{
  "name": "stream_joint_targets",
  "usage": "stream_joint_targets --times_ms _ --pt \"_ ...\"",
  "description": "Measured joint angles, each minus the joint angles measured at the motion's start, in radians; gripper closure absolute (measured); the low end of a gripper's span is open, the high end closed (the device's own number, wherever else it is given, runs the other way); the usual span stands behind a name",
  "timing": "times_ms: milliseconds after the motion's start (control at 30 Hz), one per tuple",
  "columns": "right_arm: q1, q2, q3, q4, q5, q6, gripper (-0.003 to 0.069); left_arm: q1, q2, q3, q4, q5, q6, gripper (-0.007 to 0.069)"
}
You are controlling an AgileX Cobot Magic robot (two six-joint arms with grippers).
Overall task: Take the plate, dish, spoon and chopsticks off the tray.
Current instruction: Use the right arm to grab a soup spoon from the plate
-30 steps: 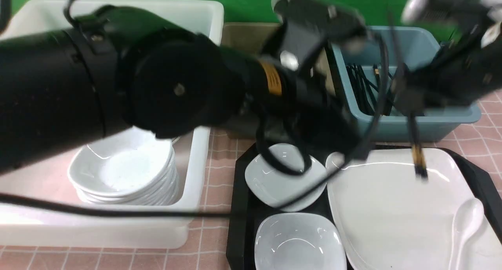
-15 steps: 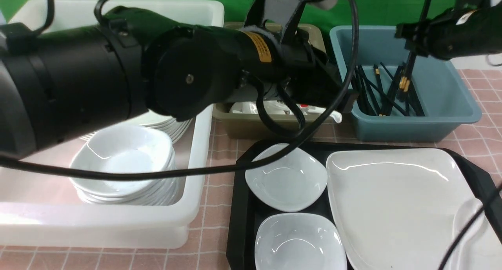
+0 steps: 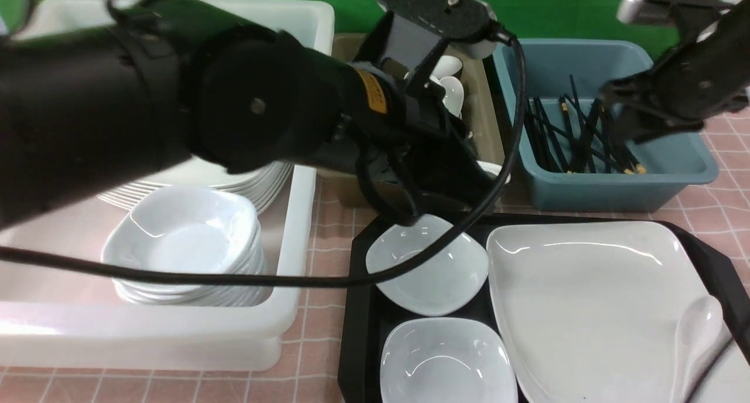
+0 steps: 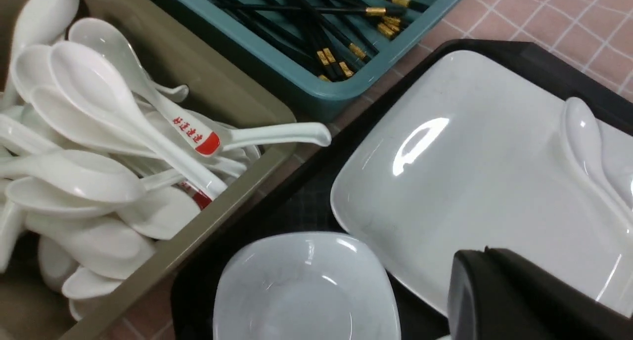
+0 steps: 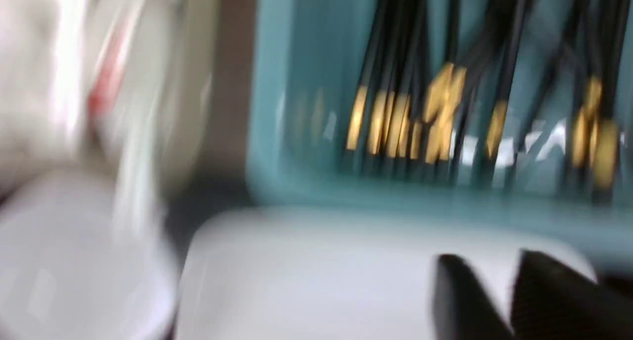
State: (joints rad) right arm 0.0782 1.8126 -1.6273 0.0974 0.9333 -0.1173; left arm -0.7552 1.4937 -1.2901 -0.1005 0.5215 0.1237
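Front view: my right gripper (image 5: 494, 295) is parted and empty by the blue bin (image 3: 597, 192).
My left gripper's jaws are together, nothing in them. The chopsticks seem to be in the bin, so I'd lift the right arm clear before turning to the spoon (image 3: 695, 333), lying on the plate (image 3: 592, 286) in the tray (image 3: 356, 333); pinch its handle gently.

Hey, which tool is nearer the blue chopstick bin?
Right. The right tool hovers over the blue chopstick bin; the left tool is outside it, off to the left.
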Motion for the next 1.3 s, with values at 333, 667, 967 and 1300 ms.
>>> stream_joint_targets --times_ms 333,667,967,1300 --pt "0.027 -0.404 0.531 -0.002 0.086 0.145 0.0483 0.000 -0.105 0.013 -0.075 0.319 0.106 0.0628" --pt "0.049 -0.361 0.786 -0.057 -0.122 0.275 0.0163 -0.041 -0.104 0.211 -0.210 0.280 0.298 0.0628" --pt "0.049 -0.166 0.785 -0.120 -0.239 0.346 0.0286 -0.076 -0.089 0.242 -0.205 0.259 0.283 0.0628" --pt "0.058 -0.194 0.613 -0.009 -0.177 0.210 0.0560 -0.062 -0.088 0.207 -0.018 0.260 0.027 0.0628"
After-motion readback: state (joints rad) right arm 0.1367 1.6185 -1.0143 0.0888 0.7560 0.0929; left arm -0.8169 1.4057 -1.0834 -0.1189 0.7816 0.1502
